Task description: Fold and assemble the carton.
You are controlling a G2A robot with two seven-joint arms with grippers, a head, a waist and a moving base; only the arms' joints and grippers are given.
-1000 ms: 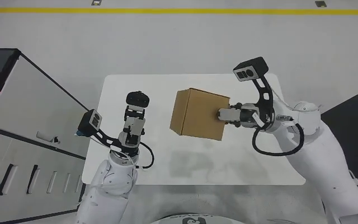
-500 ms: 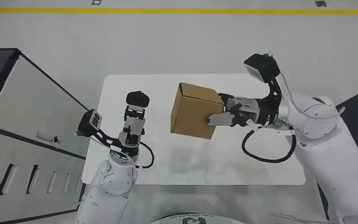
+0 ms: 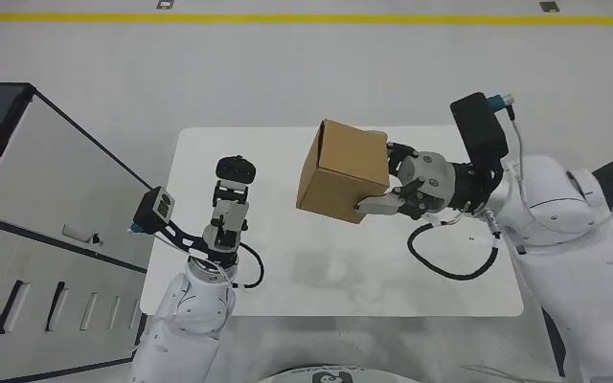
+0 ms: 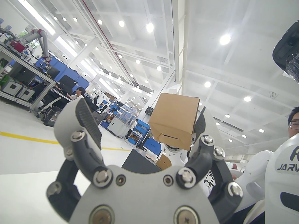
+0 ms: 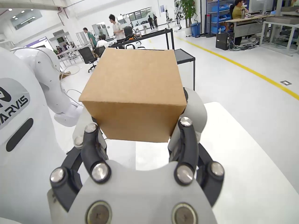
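Cardboard carton (image 3: 341,168), clamped in right pincer (image 3: 380,177)

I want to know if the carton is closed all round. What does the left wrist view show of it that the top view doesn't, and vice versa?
Left wrist view: the carton from below, its lower face showing a tuck slit, seen past the open, empty left gripper. Top view: the carton's closed upper face, the right gripper clamped on its side, and the white table beneath. Both: one brown, boxed-up carton held in the air, apart from the left gripper.
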